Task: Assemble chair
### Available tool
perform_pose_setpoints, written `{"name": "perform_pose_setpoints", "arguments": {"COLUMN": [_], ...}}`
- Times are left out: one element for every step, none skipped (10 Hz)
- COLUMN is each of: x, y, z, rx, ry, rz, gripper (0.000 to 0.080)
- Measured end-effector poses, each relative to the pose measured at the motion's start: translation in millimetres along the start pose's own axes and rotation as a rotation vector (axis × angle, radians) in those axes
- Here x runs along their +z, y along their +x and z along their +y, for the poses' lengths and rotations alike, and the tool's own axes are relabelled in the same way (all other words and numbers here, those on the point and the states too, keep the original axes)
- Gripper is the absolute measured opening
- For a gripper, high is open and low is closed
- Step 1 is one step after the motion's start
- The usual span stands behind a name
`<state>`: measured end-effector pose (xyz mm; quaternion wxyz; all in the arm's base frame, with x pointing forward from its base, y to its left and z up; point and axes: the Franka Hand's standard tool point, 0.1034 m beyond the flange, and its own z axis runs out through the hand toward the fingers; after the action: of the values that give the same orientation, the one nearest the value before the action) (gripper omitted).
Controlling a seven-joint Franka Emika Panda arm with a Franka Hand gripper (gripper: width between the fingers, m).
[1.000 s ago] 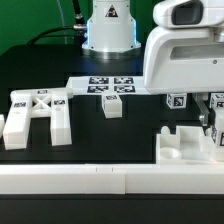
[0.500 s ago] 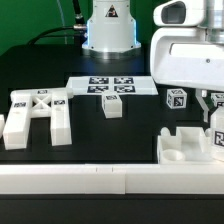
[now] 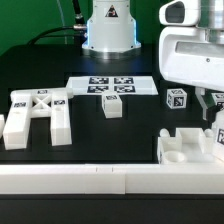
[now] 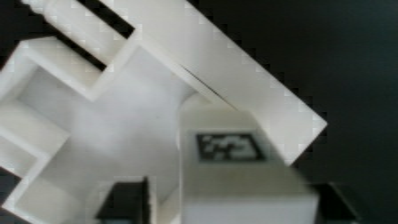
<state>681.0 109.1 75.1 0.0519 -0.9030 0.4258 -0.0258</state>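
In the exterior view my gripper hangs at the far right, just above an upright white leg with a tag on it. The leg stands against the white seat block. In the wrist view the same tagged leg lies between my two dark fingers. My gripper is closed on the leg. The seat block's recessed face fills the wrist picture beyond it. The H-shaped piece lies at the exterior view's left. A short white peg sits mid-table.
The marker board lies flat behind the peg. A small tagged block sits next to my gripper. A long white rail runs along the front edge. The robot's base stands at the back.
My jaws still hold the tagged leg. The hand has stayed almost in place. The leg stays standing at the seat block.
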Motion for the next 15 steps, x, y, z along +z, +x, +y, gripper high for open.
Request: {"name": "perform_pose_setpoints", "arguments": {"x": [-0.2,-0.2,0.0,0.3,0.2,0.1,0.1,-0.1,-0.2,-0.1,-0.2,-0.3,-0.3,-0.2,0.0], "y": [0.2,-0.3,-1.9,-4.2,-4.8,-5.4,-5.4,-4.4,-3.8,-4.1,-3.7,-2.6,-0.8,-0.2,-0.3], "z": [0.0,-0.3,-1.0,-2.3,-3.1,-3.6,-3.6,-3.1,-2.8,-2.9,-2.8,-2.2,-1.0,-0.6,-0.5], "rx": [-0.043,-0.135,-0.261,-0.352,-0.422,-0.536,-0.639,-0.723,-0.786,-0.880,-0.958,-1.053,-1.142,-1.139,-1.137], "ry": [0.000,-0.002,-0.010,-0.012,-0.011,-0.017,-0.017,-0.018,-0.021,-0.030,-0.036,-0.042,-0.050,-0.050,-0.050], "rz": [0.000,0.003,0.009,0.010,0.011,0.015,0.014,0.013,0.014,0.018,0.020,0.021,0.021,0.022,0.021], "gripper": [0.0510,0.0619,0.0640,0.0640,0.0648,0.0648,0.0649,0.0649,0.0649,0.0649,0.0649,0.0649,0.0649,0.0649,0.0519]}}
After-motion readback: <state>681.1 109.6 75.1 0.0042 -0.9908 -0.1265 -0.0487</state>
